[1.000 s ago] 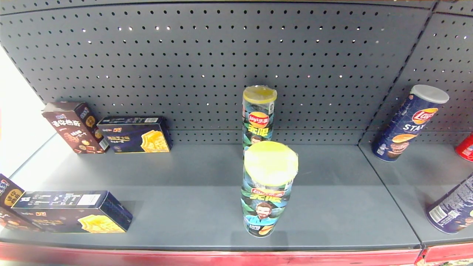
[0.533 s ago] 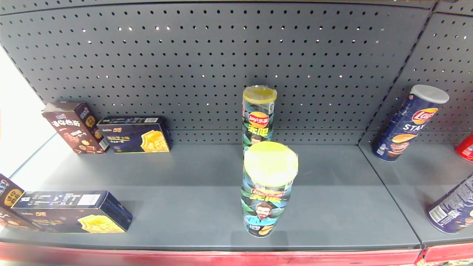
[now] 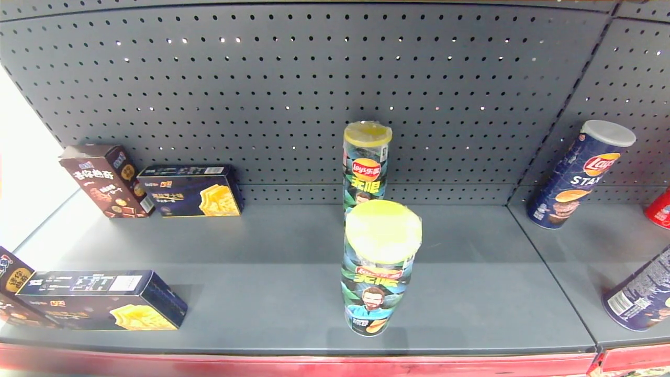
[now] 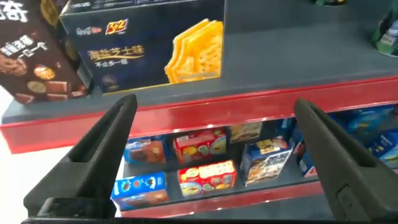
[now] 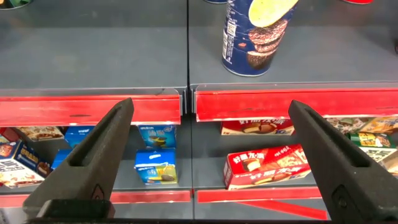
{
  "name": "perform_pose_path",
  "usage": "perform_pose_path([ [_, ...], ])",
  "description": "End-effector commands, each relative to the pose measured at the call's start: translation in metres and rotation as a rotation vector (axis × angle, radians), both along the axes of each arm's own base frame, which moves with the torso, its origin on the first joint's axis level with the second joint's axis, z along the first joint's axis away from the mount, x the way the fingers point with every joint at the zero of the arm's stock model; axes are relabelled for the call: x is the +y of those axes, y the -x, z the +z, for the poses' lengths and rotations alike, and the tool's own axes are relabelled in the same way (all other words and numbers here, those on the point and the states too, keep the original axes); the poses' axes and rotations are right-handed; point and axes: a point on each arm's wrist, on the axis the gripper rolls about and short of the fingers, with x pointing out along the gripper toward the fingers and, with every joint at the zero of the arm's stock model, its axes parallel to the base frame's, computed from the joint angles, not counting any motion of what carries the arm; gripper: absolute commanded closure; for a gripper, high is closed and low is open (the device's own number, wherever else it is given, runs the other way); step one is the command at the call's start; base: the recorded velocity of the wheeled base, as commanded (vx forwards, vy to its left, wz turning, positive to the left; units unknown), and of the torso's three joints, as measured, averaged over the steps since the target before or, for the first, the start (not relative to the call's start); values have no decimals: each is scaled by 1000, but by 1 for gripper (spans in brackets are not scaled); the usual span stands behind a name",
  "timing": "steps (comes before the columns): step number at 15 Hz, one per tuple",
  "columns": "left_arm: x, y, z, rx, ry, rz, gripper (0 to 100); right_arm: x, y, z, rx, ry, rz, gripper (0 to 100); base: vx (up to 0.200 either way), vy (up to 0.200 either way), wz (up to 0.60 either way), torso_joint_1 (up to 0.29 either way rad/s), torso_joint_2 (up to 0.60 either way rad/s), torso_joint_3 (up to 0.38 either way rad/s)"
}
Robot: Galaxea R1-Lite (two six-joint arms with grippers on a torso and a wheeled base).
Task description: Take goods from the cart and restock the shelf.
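1. Shelf [image 3: 251, 246]: grey, with pegboard back [image 3: 261, 89] and red front lip [image 3: 293, 364].
2. Front chip can [image 3: 378, 272]: green, yellow lid, upright mid-shelf near the lip. It is the landmark for everything below.
3. Rear chip can [image 3: 366, 162]: same kind, upright, straight behind the front chip can and apart from it, against the pegboard back.
4. Far left of the front chip can, at the lip: front cracker box [image 3: 102, 301], blue, lying on its long side. Front brown box [image 3: 13, 293] is just beside its outer end, cut by the frame.
5. Left of and behind the front chip can: rear cracker box [image 3: 191, 191], with rear brown box [image 3: 104, 180] just beside it.
6. Right of the front chip can, in the next bay: rear navy can [image 3: 578, 178], front navy can [image 3: 641, 298], red can [image 3: 660, 209] at the frame edge.
7. Left gripper [image 4: 214, 106]: jaws spread wide, nothing between them. It sits lower than and left of the front chip can, before the lip, facing the front cracker box.
8. Right gripper [image 5: 209, 106]: jaws spread wide, empty. It sits lower than and right of the front chip can, before the lip under the front navy can.
9. Small snack packs [image 4: 205, 168] stand on the shelf level below the front chip can.
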Motion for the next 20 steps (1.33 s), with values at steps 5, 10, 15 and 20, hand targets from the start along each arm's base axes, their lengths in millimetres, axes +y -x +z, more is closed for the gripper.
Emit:
perform_pose_path([
  [5,3,-1,-5,37,-48,138,0,0,0,0,2,0,0,0,0,0,0,0,0,0],
  [10,2,-1,-5,36,-14,99,0,0,0,0,2,-2,6,0,0,0,0,0,0,0],
  [15,4,-1,-5,37,2,165,0,0,0,0,2,-3,6,0,0,-80,0,1,2,1],
  [20,4,-1,-5,36,53,166,0,0,0,0,4,-2,6,0,0,0,0,0,0,0],
])
